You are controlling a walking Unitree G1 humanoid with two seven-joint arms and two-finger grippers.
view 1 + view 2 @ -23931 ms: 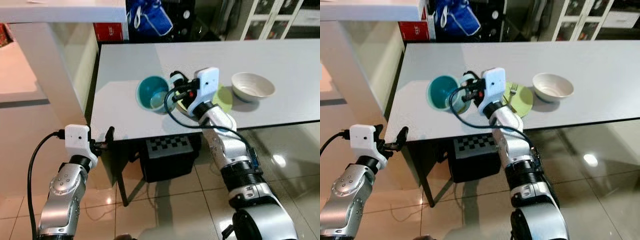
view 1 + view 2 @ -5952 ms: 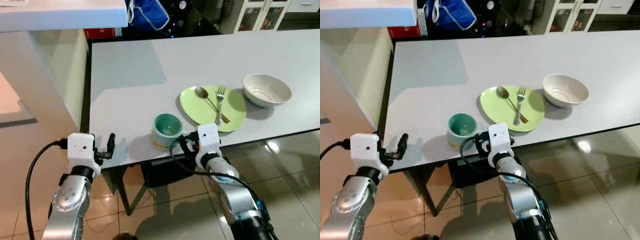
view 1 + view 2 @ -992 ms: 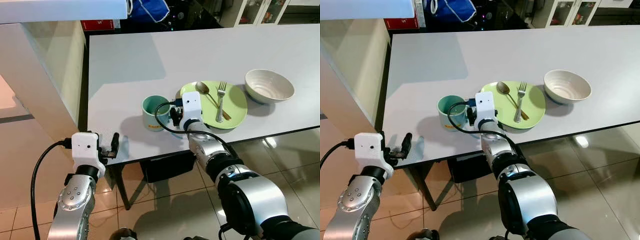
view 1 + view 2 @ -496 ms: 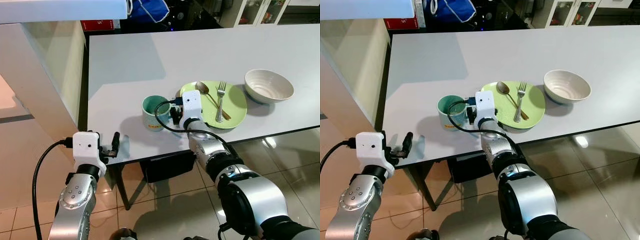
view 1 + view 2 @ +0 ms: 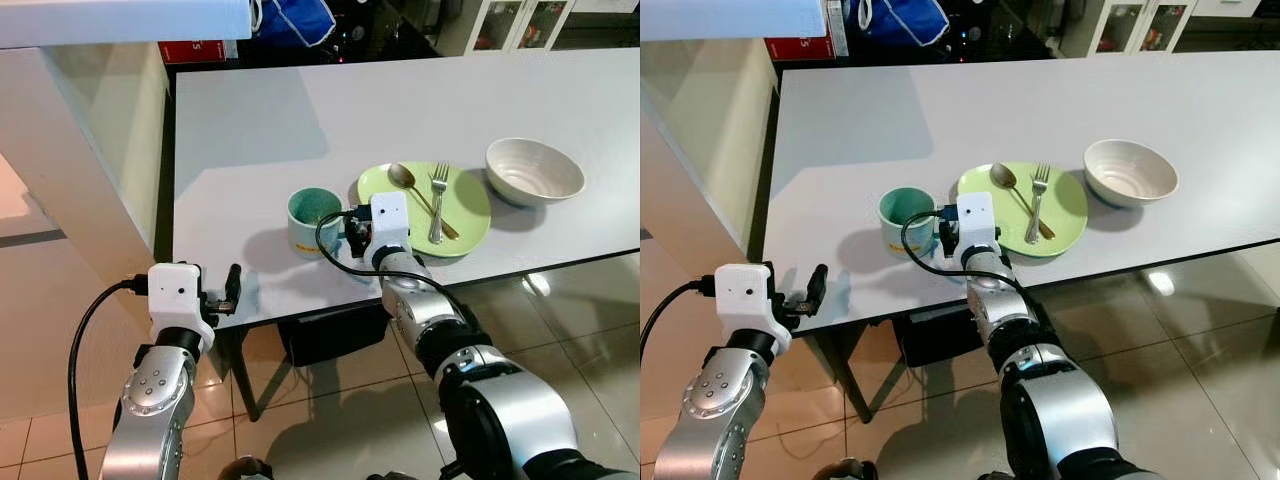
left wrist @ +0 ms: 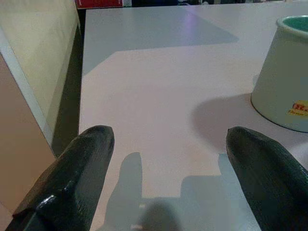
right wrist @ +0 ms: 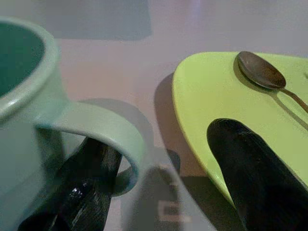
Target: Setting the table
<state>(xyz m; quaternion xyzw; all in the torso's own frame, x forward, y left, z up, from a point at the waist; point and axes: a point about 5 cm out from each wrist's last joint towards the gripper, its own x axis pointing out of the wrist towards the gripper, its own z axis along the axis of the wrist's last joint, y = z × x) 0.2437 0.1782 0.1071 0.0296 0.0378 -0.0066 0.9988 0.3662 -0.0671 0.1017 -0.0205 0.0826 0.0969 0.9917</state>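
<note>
A teal mug stands upright near the front edge of the white table. Its handle points toward a green plate that carries a spoon and a fork. A white bowl sits to the plate's right. My right gripper is open at the mug's handle. One finger shows through the handle's loop and the other lies over the plate's rim. My left gripper is open at the table's front left edge, holding nothing, with the mug ahead of it.
A white counter stands along the table's left side. A blue bag and a cabinet are behind the table. A black box sits on the tiled floor under the table.
My right gripper has moved down to the mug's handle. The mug, the plate and my left arm are about where they were.
</note>
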